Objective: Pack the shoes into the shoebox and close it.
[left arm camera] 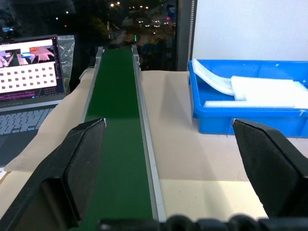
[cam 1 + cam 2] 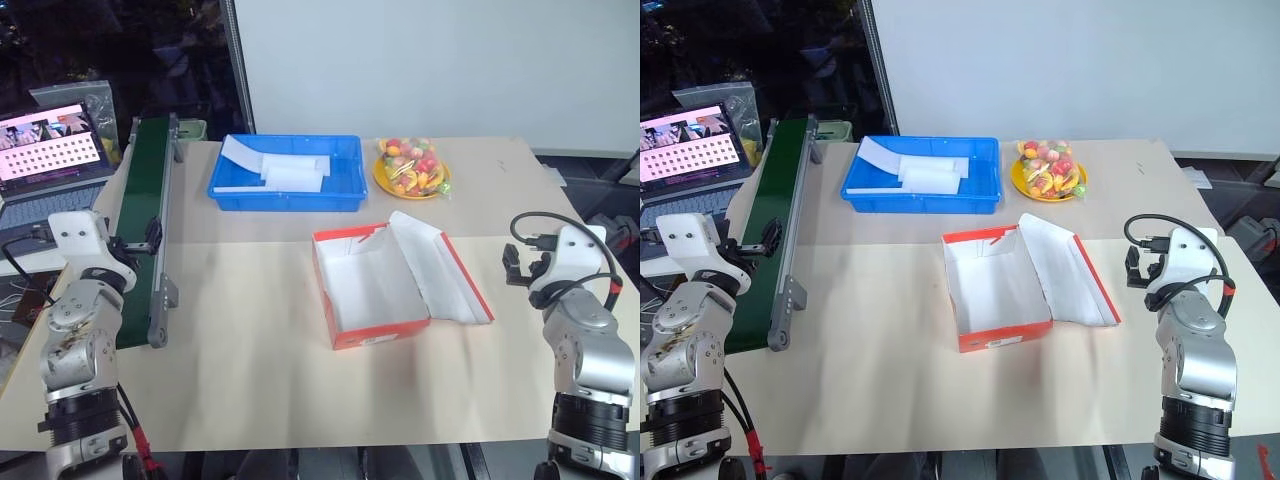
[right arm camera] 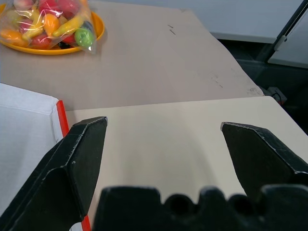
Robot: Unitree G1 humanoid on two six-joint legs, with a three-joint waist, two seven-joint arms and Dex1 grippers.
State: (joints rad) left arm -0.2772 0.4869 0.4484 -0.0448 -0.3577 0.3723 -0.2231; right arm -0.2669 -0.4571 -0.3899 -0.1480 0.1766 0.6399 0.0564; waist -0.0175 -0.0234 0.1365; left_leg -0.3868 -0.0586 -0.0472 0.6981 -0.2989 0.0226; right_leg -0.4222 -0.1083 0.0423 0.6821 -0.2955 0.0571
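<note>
The red-orange shoebox [image 2: 372, 288] stands open in the middle of the table, its white inside bare. Its hinged lid [image 2: 446, 268] slopes down to the right, white side up. The shoes are out of view. My left gripper [image 2: 152, 234] hovers open at the left, over the near end of the green conveyor, with nothing between its fingers [image 1: 82, 159]. My right gripper [image 2: 525, 264] is open and holds nothing, raised over the table to the right of the lid; the lid's red edge [image 3: 61, 120] lies beside its left finger.
A long green conveyor belt [image 2: 143, 200] runs along the table's left side, with a laptop [image 2: 48, 150] beyond it. At the back stand a blue plastic tray [image 2: 285, 188] with white foam pieces and an orange plate of bagged toy fruit [image 2: 411, 167].
</note>
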